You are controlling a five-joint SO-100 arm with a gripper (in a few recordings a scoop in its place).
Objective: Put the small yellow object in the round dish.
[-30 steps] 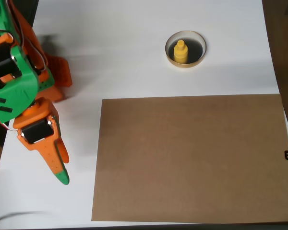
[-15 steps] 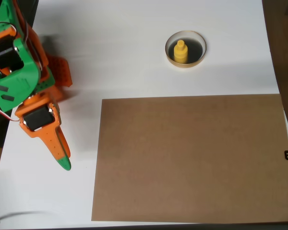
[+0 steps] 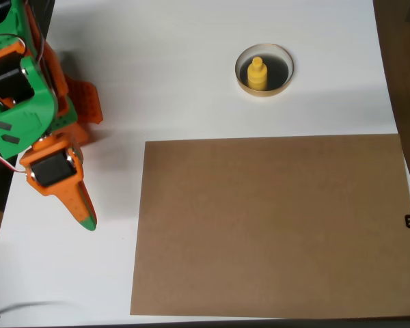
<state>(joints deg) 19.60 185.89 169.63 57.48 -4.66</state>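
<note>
The white counter point(image 3: 191, 82) carried a large flat brown cardboard sheet point(image 3: 270, 225) over its near right part. Over the last second the green and orange arm point(image 3: 27, 102) had shifted slightly toward the counter's far edge, its tip staying left of the sheet. That suggested the task was done: the small round dish with a tan rim and dark inside point(image 3: 264, 70) near the far edge held the tiny yellow plastic knobbed piece point(image 3: 257, 74), upright. The fingers point(image 3: 82, 212) looked closed together, holding nothing.
</note>
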